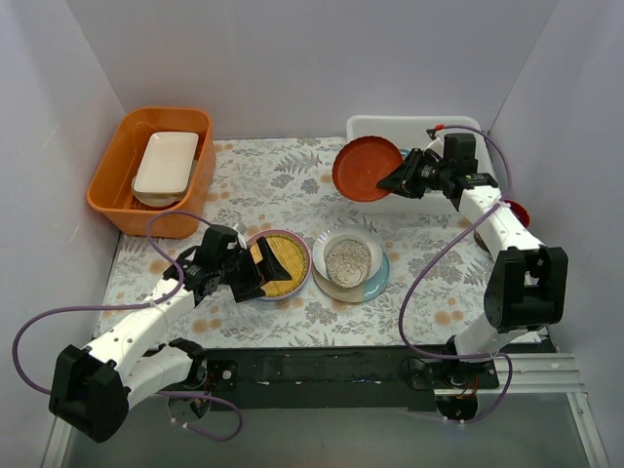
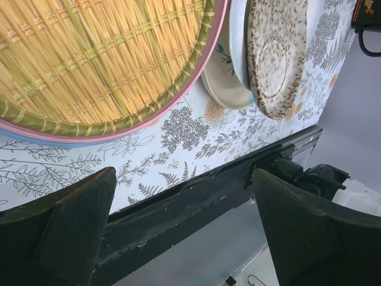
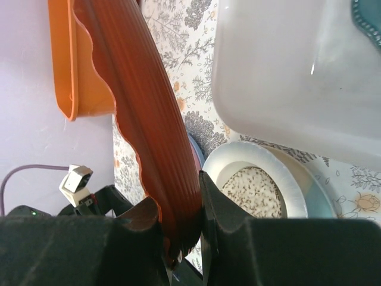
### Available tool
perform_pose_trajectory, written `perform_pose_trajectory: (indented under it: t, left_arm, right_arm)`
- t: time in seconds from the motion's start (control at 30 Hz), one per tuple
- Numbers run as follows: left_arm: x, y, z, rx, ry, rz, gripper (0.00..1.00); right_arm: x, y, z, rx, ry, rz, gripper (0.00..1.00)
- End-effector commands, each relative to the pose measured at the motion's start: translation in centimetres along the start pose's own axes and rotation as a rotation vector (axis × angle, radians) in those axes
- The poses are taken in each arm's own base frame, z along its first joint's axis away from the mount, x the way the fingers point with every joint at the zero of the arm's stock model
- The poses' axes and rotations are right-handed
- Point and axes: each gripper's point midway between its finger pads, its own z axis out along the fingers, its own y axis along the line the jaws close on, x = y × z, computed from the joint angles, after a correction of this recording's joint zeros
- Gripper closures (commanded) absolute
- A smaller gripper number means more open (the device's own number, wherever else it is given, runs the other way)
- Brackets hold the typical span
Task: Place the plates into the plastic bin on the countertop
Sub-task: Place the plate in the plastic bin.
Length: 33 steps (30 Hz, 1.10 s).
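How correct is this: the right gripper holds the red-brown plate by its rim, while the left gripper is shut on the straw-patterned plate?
Not quite. The left gripper is open, holding nothing, beside the straw-patterned plate; the left wrist view shows it. The rest holds.

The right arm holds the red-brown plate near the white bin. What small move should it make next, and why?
Probably carry the right gripper further over the plastic bin, then lower. It is shut on the rim of the red-brown plate, which hangs tilted at the bin's left edge, not yet inside.
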Motion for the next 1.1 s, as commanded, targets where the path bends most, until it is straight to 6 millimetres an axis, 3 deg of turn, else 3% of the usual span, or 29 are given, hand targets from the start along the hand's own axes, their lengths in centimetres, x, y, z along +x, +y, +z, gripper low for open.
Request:
perform_pose_trajectory:
  t: [0.0, 0.3, 0.47, 0.5, 0.7, 1.07]
  left_arm:
    - [0.4, -0.1, -0.1, 0.030, 0.003, 0.011, 0.02]
    - [1.2, 0.7, 0.2, 0.034, 0.012, 0.000, 0.02]
    - [1.6, 1.5, 0.6, 0.018, 0.025, -0.002, 0.02]
    - [1.7, 1.6, 0.7, 0.015, 0.027, -0.004, 0.02]
    - [1.9, 2.0, 0.8, 0.011, 0.028, -0.007, 0.02]
    - [1.7, 1.7, 0.8, 0.013, 0.033, 0.000, 0.02]
  right_arm:
    - [-3.3, 1.4, -0.6, -0.068, -0.054, -0.022, 0.99]
    - [-6.5, -1.8, -0.6, -0.015, -0.113, 0.026, 0.99]
    - [-7.7, -2.2, 0.3, -0.006, -0.109, 0.034, 0.99]
    - [-8.4, -3.7, 0.0, 0.016, -0.120, 0.061, 0.99]
    - [-10.3, -4.6, 0.4, 0.020, -0.128, 0.083, 0.99]
    - [-11.3, -5.8, 0.3, 0.073, -0.132, 0.077, 0.99]
